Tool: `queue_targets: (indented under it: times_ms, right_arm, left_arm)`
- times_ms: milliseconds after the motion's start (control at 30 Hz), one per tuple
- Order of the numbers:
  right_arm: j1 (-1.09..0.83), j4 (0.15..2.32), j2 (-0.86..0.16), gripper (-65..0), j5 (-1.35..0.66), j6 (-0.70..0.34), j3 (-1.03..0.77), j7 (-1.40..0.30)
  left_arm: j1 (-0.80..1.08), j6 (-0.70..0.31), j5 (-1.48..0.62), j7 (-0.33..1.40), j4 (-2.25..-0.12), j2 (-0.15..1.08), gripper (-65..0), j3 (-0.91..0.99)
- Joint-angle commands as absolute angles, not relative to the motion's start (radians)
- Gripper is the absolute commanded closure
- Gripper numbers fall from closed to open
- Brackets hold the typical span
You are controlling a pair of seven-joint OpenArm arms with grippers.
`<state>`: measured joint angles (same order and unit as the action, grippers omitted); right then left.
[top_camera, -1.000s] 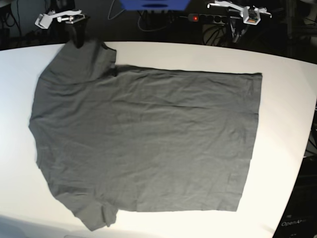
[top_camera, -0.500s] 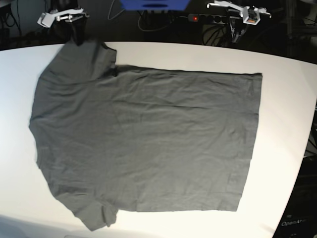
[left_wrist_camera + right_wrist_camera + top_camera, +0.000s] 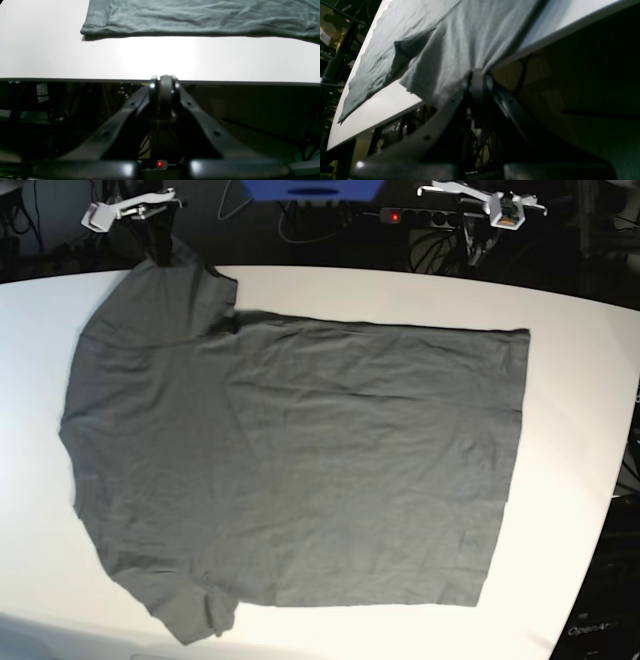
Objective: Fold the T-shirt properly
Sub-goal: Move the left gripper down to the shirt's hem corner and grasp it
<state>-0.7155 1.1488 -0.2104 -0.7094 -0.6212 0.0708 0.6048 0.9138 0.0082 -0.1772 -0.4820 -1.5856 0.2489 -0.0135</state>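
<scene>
White table (image 3: 580, 360) fills the view, T-shirt (image 3: 300, 470) spread flat across it. Up at 11 o'clock, right gripper (image 3: 477, 75) pinches the shirt's sleeve edge at the table rim. At 1 o'clock, left gripper (image 3: 163, 81) hangs off the edge, pressed together, empty.

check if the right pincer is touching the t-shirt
Touching. In the right wrist view the right pincer is shut on the sleeve cloth of the T-shirt at the table's edge.
</scene>
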Motion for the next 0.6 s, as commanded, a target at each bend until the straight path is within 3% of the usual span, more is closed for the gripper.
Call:
queue_targets:
  times_ms: [0, 367, 567]
  right_arm:
    - [-0.710, 1.164, -0.220, -0.4, -0.720, -0.630, 0.068, 0.633]
    - [-0.708, 1.164, -0.222, -0.3, -0.720, -0.630, 0.067, 0.633]
    - [-0.708, 1.164, -0.240, -0.3, -0.720, -0.630, 0.067, 0.633]
  left_arm:
    - [0.928, 0.012, -0.179, -0.513, -1.604, 0.251, -1.2, -0.012]
    - [0.958, 0.013, -0.179, -0.496, -1.698, 0.249, -1.2, -0.012]
    - [0.898, 0.010, -0.237, -0.124, -1.788, 0.248, -1.2, 0.111]
